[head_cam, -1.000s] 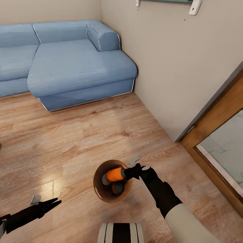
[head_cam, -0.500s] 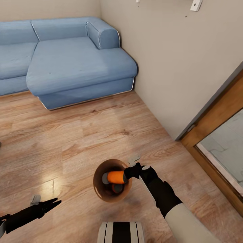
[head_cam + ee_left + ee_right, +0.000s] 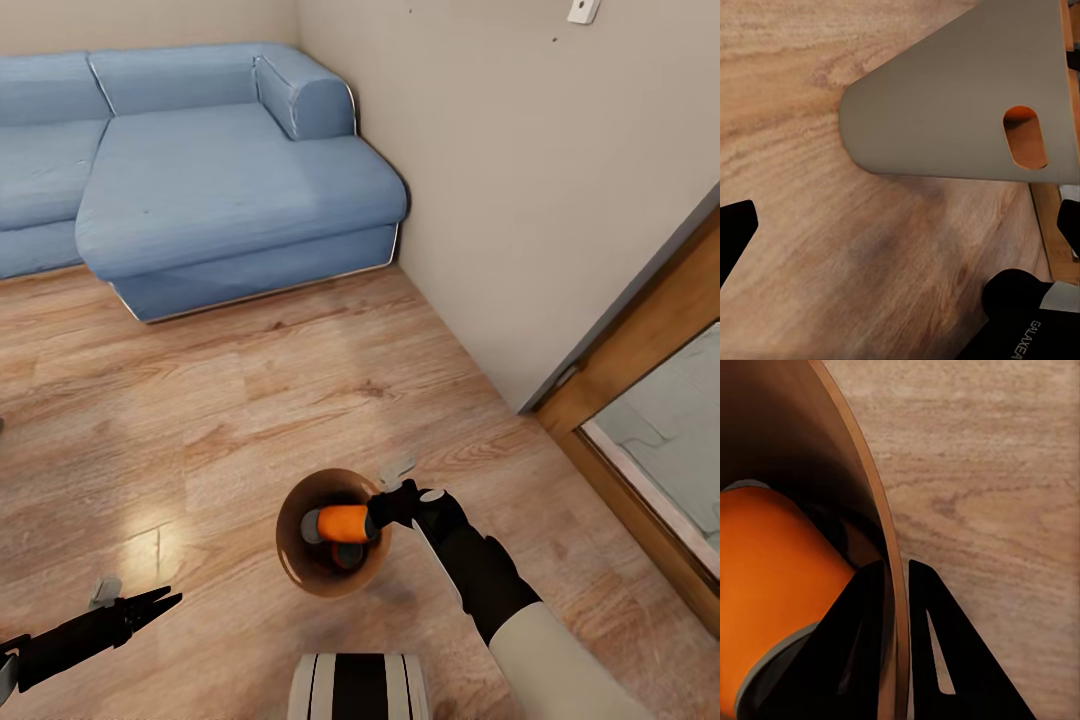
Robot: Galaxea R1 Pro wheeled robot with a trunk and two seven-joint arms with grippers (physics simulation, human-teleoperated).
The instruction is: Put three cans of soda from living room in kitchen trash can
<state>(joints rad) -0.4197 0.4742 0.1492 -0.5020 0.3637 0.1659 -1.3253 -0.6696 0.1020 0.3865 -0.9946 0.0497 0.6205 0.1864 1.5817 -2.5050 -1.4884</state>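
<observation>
trash can above living-room floor, carried | right gripper pinches its rim | orange can lies loose inside, may roll | bin light, stiff: hold rim level | left gripper empty, jaws apart

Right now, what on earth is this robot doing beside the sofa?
It is carrying a small bin across the wooden floor, near a blue sofa. The right gripper pinches the bin's rim, one finger inside and one outside. An orange can lies on its side in the bin, with at least one more can under it. The left gripper hangs beside the bin, holding nothing.
</observation>
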